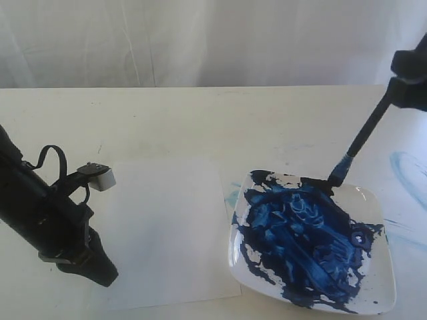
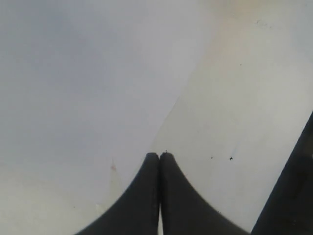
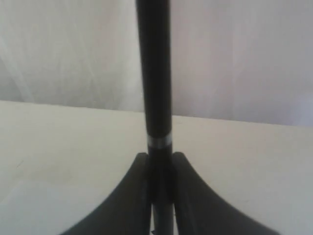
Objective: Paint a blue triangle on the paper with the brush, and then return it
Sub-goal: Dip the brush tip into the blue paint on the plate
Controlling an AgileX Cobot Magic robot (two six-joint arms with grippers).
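Note:
The paper (image 1: pixel 167 227) lies flat at centre-left with no paint on it; no blue triangle shows. My left gripper (image 1: pixel 105 275) is shut with nothing held, its tips down at the sheet's near-left corner. The left wrist view shows the same gripper (image 2: pixel 160 155) at the edge of the paper (image 2: pixel 73 98). My right gripper (image 1: pixel 408 85) is shut on the black handle of the brush (image 1: pixel 363 137), which slants down-left. Its blue tip (image 1: pixel 337 175) touches the far rim of the plate. In the right wrist view the brush (image 3: pixel 153 73) rises between the fingers of that gripper (image 3: pixel 160 155).
A square white plate (image 1: pixel 380 293) smeared with dark-blue paint sits right of the paper. A faint pale-blue smear (image 1: pixel 407 170) marks the table at the far right. A white cloth backdrop hangs behind the table.

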